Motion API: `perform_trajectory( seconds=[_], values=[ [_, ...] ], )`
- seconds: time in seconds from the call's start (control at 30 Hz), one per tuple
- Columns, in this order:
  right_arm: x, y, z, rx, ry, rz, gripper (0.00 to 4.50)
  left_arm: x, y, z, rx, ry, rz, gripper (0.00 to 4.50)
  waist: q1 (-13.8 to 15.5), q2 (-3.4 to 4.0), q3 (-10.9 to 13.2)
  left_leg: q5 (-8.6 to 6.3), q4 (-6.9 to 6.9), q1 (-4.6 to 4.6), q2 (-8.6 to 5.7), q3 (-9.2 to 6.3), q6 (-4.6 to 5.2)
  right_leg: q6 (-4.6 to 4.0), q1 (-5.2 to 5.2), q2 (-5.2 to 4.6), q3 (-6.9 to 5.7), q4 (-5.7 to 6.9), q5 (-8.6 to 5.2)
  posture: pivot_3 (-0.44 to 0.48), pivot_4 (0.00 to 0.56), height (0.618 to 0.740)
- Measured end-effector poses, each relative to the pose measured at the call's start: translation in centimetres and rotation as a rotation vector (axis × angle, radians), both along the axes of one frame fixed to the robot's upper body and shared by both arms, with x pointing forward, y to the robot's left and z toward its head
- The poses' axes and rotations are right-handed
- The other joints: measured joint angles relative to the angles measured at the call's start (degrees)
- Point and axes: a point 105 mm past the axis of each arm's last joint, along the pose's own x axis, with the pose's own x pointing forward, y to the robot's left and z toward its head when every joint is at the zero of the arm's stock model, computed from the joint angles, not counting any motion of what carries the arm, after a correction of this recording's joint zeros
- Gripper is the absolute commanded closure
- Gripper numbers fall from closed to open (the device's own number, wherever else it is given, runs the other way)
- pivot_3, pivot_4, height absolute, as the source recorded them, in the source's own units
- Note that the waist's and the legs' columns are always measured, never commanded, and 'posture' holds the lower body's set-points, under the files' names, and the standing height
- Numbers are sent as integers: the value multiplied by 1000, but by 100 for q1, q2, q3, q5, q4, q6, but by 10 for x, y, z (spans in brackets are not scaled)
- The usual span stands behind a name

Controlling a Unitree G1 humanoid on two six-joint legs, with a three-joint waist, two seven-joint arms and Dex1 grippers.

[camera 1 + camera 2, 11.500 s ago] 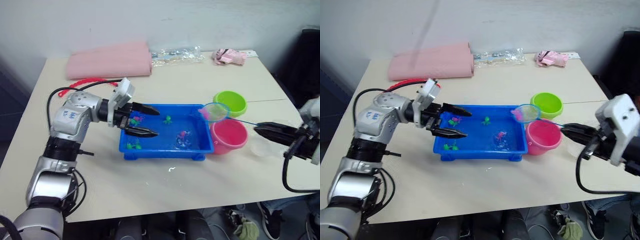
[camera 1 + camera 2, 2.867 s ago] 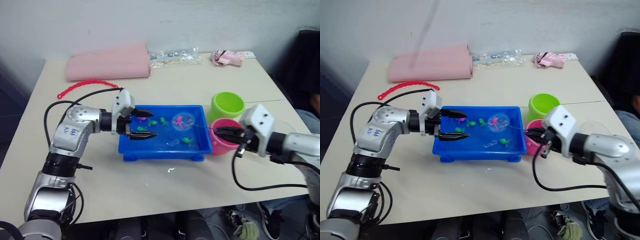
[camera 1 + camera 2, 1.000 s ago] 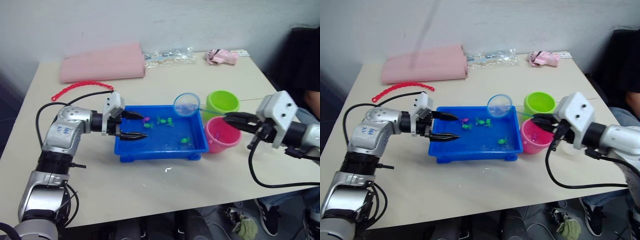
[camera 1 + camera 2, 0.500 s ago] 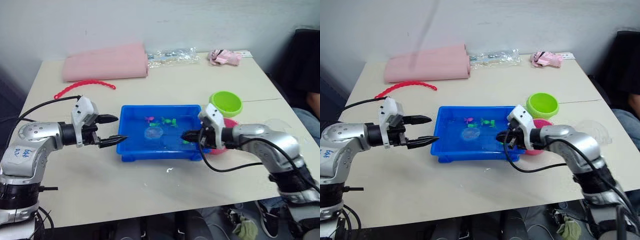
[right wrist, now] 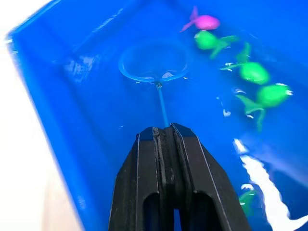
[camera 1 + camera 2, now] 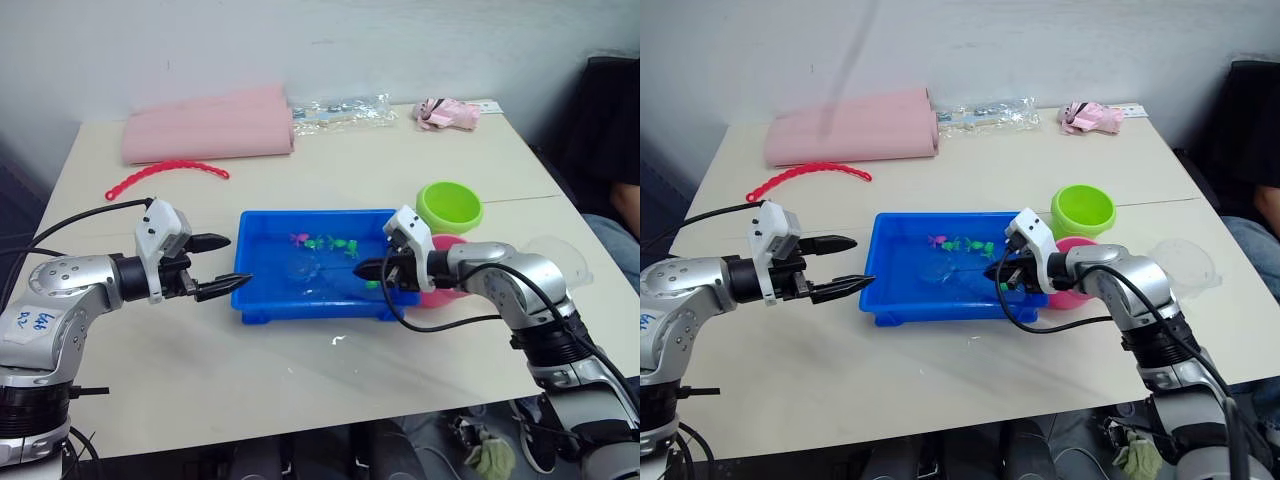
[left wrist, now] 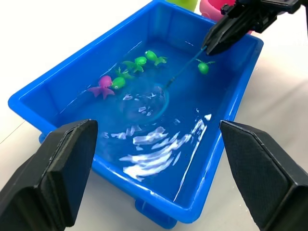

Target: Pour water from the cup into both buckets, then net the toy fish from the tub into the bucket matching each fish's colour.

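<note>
Table (image 6: 330, 400): pale top, bearing all items below.

Tub (image 6: 262, 308): blue rectangular tray at table centre, long axis running left to right; holds shallow rippled water, the net's ring, and the fish; the left gripper sits just off its left end, the right gripper over its right end.

Left gripper (image 6: 224, 262): fingers spread wide apart, nothing between them; tips close to the tub's left rim, outside it.

Right gripper (image 6: 1000, 274): fingers closed tight on the net's thin handle; the nearer arm to the fish.

Green bucket (image 6: 450, 207): upright, behind and right of the tub's right end, beside the pink one; contents cannot be told.

Pink bucket (image 6: 1081, 284): just beside the tub's right end, largely hidden behind the right arm; contents cannot be told.

Cup (image 6: 1185, 262): clear, on the table to the right of the buckets, well apart from the tub.

Net (image 5: 154, 61): ring lowered into the water at mid-tub, empty; handle runs straight back to the right gripper, roughly along the tub's long axis.

Toy fish: 1 pink fish (image 5: 204, 21) and 3 green fish (image 5: 253, 71) clustered along the tub's far wall, beyond and a little right of the ring; 1 further green fish (image 7: 203, 66) near the right gripper's tip.

Judgement: the next scoop calls for sweeping the ring away from the robot toward the far-wall cluster.
</note>
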Motion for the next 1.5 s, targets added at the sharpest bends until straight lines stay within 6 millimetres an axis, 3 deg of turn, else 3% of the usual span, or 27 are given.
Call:
perform_trajectory(
  seconds=[0.13,0.3,0.57,1.17,1.5],
  values=[
    [-4,4,9,8,-26,22,4500,2,-3,3,2,-10,-13,100,-24,0,0,0,-1,0,0,2,-1,0,0,0,0,-1,0,0,150,738],
    [7,2,19,8,-75,-19,4500,4,-8,5,6,-22,-35,100,-49,0,0,-1,-10,1,-1,10,-2,0,-6,0,3,-3,0,0,150,738],
    [21,-6,7,-70,-110,-78,4500,9,-9,8,-2,-30,-43,100,-52,0,0,-1,-23,0,-2,40,-2,0,-24,0,20,-4,0,0,150,738],
    [9,-14,6,-108,-80,-32,4500,12,-6,6,-9,-24,-32,100,-51,0,0,0,-29,-1,-1,60,-2,0,-44,1,35,1,0,0,150,738],
    [31,-18,10,-52,-57,-138,4500,15,-10,8,-3,-41,-46,100,-54,0,0,0,-31,-5,-1,72,-3,0,-59,2,43,8,0,0,150,738]
  ],
)
